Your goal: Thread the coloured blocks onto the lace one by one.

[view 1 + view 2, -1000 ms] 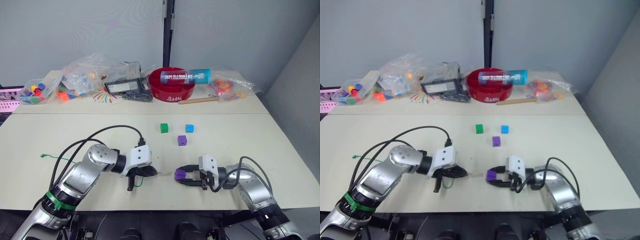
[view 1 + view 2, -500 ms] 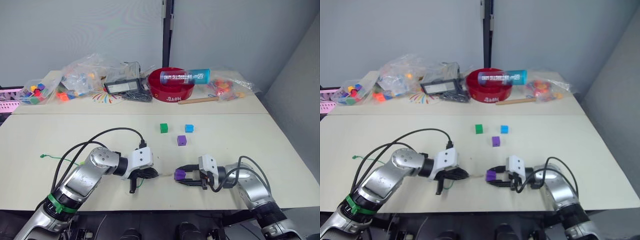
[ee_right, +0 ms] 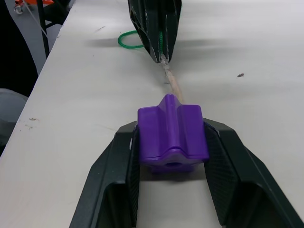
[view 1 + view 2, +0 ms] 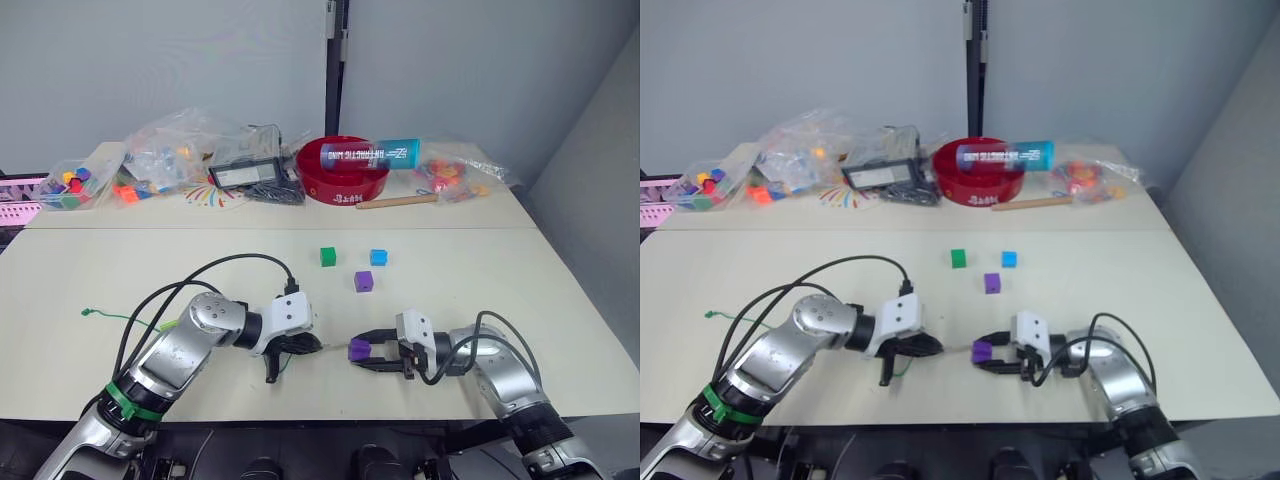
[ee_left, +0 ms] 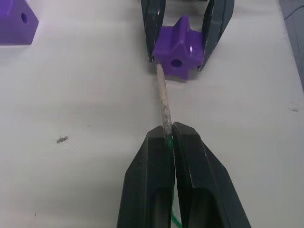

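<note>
Ridged purple block (image 5: 178, 46) meets stiff pale lace tip (image 5: 163, 102).

Near front edge of table (image 4: 560, 300): left hand (image 5: 169, 135) and right hand (image 3: 172, 142) face each other, the lace (image 5: 163, 102) tip between them touching the block (image 5: 178, 47) in the right hand. Three more blocks (image 4: 364, 281) lie behind them at mid-table. Bags, a bowl (image 4: 345, 180) and clutter sit along the far edge.
</note>
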